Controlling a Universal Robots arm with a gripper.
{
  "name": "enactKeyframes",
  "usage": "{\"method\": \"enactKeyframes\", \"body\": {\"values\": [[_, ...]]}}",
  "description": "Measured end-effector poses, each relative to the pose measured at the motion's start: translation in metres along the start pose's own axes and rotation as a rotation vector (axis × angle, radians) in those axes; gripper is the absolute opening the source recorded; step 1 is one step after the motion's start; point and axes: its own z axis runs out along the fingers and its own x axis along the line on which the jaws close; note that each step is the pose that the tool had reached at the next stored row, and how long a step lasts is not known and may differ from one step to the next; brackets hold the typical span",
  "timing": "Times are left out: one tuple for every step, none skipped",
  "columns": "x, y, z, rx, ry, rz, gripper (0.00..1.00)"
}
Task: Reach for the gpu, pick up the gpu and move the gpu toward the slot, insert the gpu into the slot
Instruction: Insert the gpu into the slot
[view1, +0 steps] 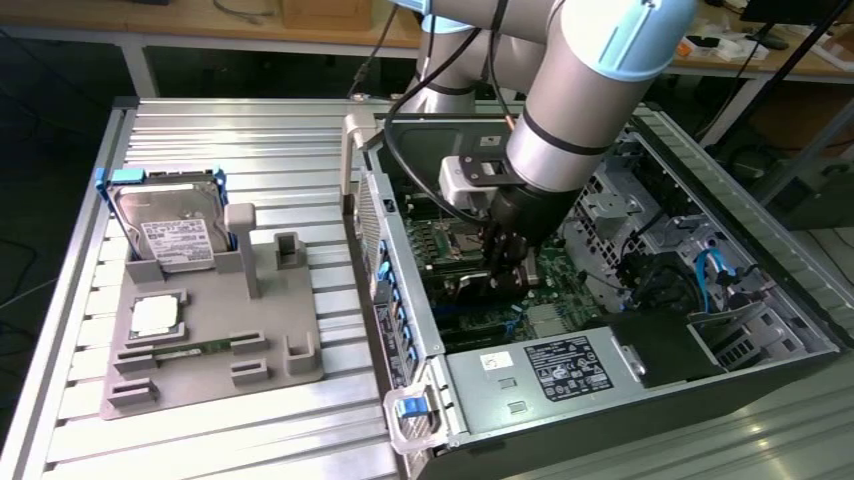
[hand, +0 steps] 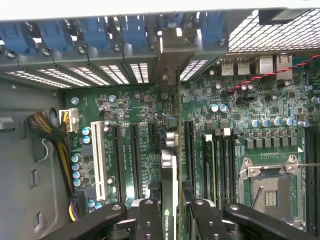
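your gripper (hand: 169, 220): jaws clamped on gpu (hand: 170, 175), card edge-on, upright over green motherboard (hand: 140, 107), bracket (hand: 172, 52) at case rear wall

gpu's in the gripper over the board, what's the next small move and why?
Probably a slow, straight push down toward the motherboard. The gripper is shut on the gpu, held edge-on and upright, its bracket already up at the case's rear openings. Whether it is seated I cannot tell.

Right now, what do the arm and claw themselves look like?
The arm is a thick silver-grey tube with light-blue joint caps and a black band near the wrist. Black cables run along it to a grey-white wrist block. The claw is black, with jointed links and visible bolts.
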Motion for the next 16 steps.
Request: {"method": "enactKeyframes", "body": {"values": [[0.0000, 0.0000, -0.0001, -0.0001, 0.0005, 0.000, 0.27], [0.0000, 0.0000, -0.0002, -0.0001, 0.0006, 0.000, 0.27], [0.0000, 0.0000, -0.0002, -0.0001, 0.0006, 0.000, 0.27], [-0.0001, 0.0000, -0.0001, -0.0001, 0.0006, 0.000, 0.27], [-0.0004, 0.0000, -0.0001, -0.0001, 0.0007, -0.002, 0.27], [-0.0004, 0.0000, -0.0001, -0.0001, 0.0007, -0.004, 0.27], [-0.0007, 0.0000, -0.0001, -0.0002, 0.0007, -0.007, 0.27], [-0.0007, 0.0000, -0.0001, -0.0003, 0.0007, -0.009, 0.27], [-0.0008, 0.0001, -0.0001, -0.0003, 0.0008, -0.011, 0.27], [-0.0009, 0.0001, -0.0001, -0.0003, 0.0009, -0.013, 0.27], [-0.0009, 0.0000, -0.0001, -0.0004, 0.0009, -0.014, 0.27], [-0.0010, 0.0000, -0.0001, -0.0004, 0.0009, -0.016, 0.27], [-0.0011, 0.0001, -0.0001, -0.0005, 0.0010, -0.018, 0.27], [-0.0012, 0.0001, -0.0001, -0.0005, 0.0011, -0.020, 0.27], [-0.0013, 0.0001, -0.0001, -0.0006, 0.0011, -0.022, 0.27], [-0.0014, 0.0001, -0.0001, -0.0006, 0.0012, -0.024, 0.27]]}}
